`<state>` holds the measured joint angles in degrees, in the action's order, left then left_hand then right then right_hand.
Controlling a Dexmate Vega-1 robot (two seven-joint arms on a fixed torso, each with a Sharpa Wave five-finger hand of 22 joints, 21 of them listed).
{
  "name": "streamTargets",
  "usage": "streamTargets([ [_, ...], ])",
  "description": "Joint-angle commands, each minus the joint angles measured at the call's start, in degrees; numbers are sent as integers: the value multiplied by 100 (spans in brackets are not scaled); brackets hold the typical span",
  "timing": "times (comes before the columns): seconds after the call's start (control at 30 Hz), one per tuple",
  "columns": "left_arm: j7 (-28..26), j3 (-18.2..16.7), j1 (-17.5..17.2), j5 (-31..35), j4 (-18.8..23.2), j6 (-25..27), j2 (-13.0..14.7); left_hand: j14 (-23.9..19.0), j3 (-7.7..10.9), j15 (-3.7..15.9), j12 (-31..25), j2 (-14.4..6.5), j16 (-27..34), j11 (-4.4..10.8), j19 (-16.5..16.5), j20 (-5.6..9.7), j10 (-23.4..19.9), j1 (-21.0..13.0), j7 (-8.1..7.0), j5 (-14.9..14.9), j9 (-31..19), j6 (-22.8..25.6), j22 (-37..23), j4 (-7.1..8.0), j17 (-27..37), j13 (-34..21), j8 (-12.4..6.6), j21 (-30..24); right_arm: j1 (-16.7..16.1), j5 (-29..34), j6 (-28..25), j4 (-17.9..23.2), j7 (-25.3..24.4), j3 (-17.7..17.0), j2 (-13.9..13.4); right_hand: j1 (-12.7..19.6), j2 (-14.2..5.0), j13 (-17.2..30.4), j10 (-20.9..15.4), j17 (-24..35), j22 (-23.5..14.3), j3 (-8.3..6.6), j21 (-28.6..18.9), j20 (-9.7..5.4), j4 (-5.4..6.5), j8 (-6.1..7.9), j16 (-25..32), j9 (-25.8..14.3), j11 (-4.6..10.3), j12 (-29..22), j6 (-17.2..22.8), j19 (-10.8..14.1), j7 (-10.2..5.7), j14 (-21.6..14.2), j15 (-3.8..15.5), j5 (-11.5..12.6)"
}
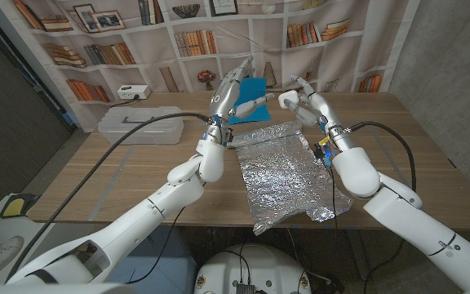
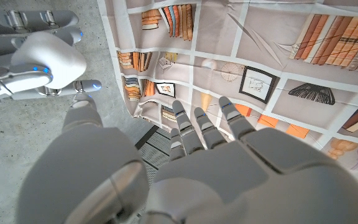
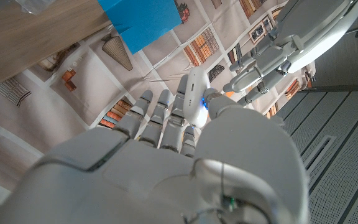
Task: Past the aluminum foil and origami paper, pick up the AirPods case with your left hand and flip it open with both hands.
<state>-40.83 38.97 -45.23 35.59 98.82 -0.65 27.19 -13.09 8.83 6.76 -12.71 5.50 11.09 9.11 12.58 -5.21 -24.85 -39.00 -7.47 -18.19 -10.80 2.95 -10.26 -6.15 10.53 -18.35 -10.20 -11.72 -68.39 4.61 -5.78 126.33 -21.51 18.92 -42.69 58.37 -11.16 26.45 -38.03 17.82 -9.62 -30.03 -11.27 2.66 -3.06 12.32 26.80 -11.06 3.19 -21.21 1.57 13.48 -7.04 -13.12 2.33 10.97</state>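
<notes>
- One wooden table (image 1: 121, 175), with bare board wide on the left side and along the near edge; a printed bookshelf backdrop (image 1: 121, 41) hanging close behind the far edge.
- One crumpled sheet of aluminum foil (image 1: 280, 167) spread on the table's middle, running from the near edge back to below the raised hands.
- One clear plastic box (image 1: 137, 124) at the back left, well apart from the foil.
- One sheet of blue origami paper (image 1: 255, 88) beyond the foil's far edge, partly hidden behind the left hand.
- Two hands, both raised above the foil's far end and near each other, not touching.
- Left hand (image 1: 233, 91) holding nothing, fingers stretched out and apart.
- Right hand (image 1: 300, 100) curled round one AirPods case (image 3: 194, 93), pinched between thumb and fingers.
- Case off the table, up between the two hands; lid open or closed, cannot tell.
- One white power strip (image 1: 129, 91) beyond the box, by the backdrop.
</notes>
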Motion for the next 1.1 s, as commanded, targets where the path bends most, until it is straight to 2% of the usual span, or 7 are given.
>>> streamTargets([
  [0.03, 58, 70, 96, -25, -131, -53, -33, 31, -22, 10, -8, -31, -6, 8, 23, 36, -4, -61, -8, -40, -29, -50, -16, 20, 27, -7, -39, 14, 50, 112, 61, -37, 7, 62, 15, 31, -30, 29, -835, 7, -13, -7, 2, -9, 25, 33, 23, -15, 876, -18, 55, -12, 13, 10, 945, 18],
  [0.67, 45, 170, 251, -90, -369, -196, -142, 21, -48, 10, -27, -57, 1, 20, 25, 28, -18, -82, -9, -103, -27, -37, -17, 34, 30, -7, -70, 14, 150, 321, 14, -122, 3, 141, 28, 27, -41, 61, -833, 17, -13, 2, 9, -18, 44, 20, 41, -16, 882, -18, 82, -20, -23, 11, 984, 14],
  [1.1, 75, 255, 346, -92, -490, -194, -218, 23, -69, 9, -37, -72, 2, 19, 26, 33, -24, -90, -3, -141, -27, -43, -17, 45, 31, -8, -80, 14, 113, 281, 280, -191, 42, 108, 12, 31, -39, 82, -830, 17, -13, 2, 0, -51, 46, 19, 44, -16, 882, -17, 121, 10, -58, 14, 999, 12],
])
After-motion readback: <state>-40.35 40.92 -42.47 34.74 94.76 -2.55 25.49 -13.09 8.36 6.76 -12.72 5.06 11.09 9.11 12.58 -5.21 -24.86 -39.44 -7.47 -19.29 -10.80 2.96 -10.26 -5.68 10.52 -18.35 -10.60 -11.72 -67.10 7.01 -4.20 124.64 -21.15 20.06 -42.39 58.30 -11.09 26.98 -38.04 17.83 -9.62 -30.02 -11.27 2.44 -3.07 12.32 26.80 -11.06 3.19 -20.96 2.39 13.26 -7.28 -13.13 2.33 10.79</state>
